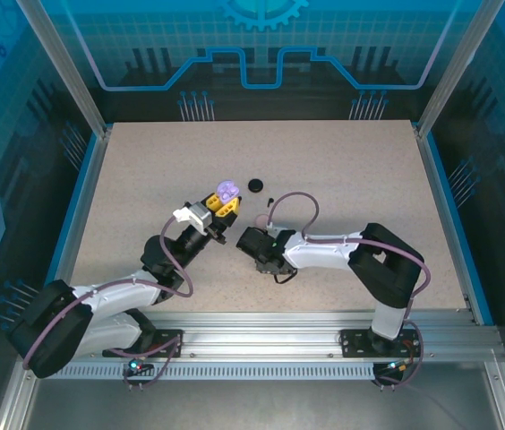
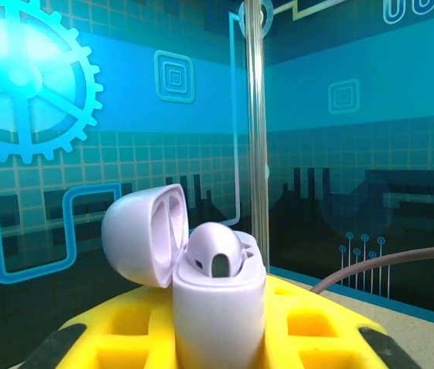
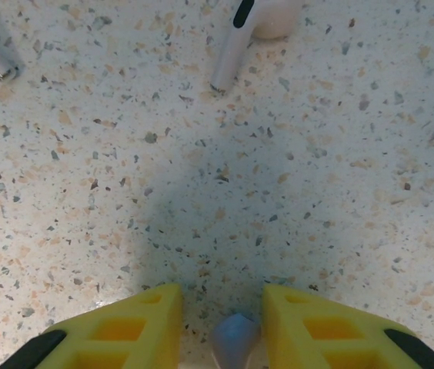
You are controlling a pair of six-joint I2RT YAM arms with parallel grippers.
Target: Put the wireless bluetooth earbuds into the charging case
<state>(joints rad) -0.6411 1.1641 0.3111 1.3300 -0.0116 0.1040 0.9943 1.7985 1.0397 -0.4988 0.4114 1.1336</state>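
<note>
Just off the arms' bases, the right gripper (image 3: 222,292) stands part-closed around a lilac earbud (image 3: 232,340); pinched or not, I cannot tell. Tiny, light, slick: best taken by the stem. Beyond, a pink earbud (image 3: 257,19) lies on the table (image 3: 317,192). The left gripper (image 2: 218,330) clamps the lilac charging case (image 2: 221,296), lid open, one bud (image 2: 215,247) seated.

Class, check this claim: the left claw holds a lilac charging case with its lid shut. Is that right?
Not quite. The lid is open, hinged back, as the left wrist view shows. The left claw does hold the lilac charging case.
</note>
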